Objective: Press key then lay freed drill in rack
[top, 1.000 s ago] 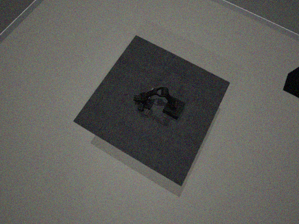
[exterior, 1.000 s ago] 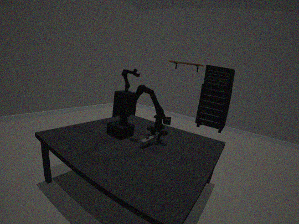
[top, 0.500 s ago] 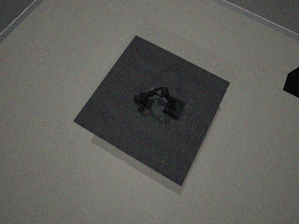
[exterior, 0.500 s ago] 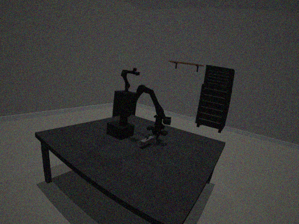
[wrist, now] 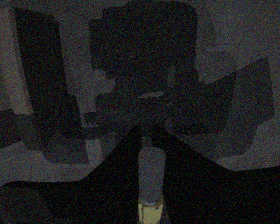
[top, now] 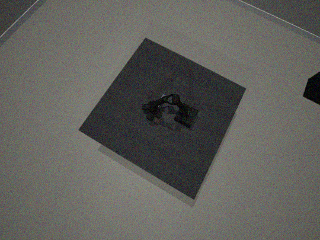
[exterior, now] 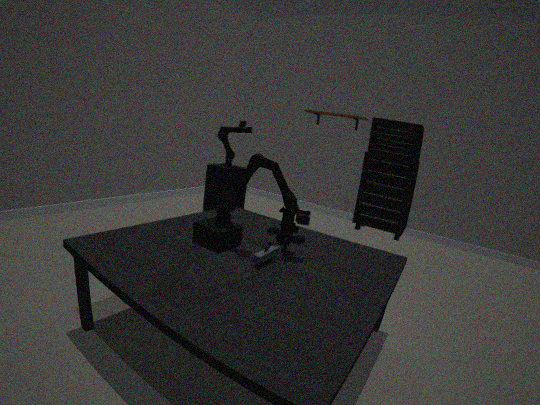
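Tool point(exterior: 285, 248) point(wrist: 145, 131) clamped on a grey cylinder point(wrist: 151, 172), yellow end cut off below, surroundings murky.

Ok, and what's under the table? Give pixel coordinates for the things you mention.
Under the table point(top: 163, 156) point(exterior: 310, 313), the exterior view shows a near leg point(exterior: 84, 293) and a shadow point(top: 142, 171) point(exterior: 165, 363) on the floor. The tabletop covers the area farther back.

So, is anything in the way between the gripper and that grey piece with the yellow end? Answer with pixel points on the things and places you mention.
Nothing visible: the gripper point(top: 150, 111) point(exterior: 285, 251) point(wrist: 145, 131) appears shut on the grey piece point(wrist: 151, 172). It's too dark to tell if that's the drill.
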`<state>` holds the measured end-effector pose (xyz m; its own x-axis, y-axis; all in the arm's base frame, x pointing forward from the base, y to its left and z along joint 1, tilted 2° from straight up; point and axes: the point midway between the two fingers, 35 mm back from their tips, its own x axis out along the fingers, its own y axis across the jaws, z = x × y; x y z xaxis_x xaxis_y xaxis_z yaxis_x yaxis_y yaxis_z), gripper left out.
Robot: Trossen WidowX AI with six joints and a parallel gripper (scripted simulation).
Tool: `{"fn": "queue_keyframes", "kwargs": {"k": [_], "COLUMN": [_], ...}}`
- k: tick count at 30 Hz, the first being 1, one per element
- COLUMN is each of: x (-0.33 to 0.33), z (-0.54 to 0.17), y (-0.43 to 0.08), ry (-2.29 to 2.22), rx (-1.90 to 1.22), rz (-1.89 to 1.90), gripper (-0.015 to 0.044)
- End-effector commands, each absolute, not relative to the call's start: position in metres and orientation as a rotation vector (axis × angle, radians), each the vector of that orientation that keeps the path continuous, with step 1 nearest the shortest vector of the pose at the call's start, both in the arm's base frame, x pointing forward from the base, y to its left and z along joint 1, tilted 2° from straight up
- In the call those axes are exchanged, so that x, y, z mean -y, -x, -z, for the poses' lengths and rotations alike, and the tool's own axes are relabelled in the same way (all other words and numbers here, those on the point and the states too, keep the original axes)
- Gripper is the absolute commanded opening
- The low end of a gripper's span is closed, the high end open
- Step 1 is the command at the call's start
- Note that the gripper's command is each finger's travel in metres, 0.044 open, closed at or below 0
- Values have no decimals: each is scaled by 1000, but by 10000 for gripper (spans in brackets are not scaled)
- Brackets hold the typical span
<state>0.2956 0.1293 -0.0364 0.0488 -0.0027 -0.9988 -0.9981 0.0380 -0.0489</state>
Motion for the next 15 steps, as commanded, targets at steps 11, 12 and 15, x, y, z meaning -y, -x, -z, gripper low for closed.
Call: {"fn": "queue_keyframes", "kwargs": {"k": [11, 12, 15], "x": [-151, -152, -157], "z": [34, 34, 34], "y": [-297, -297, -297], "ry": [1201, 1201, 1201], "rx": [-1187, -1187, -1187], "rz": [-1148, -1148, -1148], "gripper": [0, 0, 0]}}
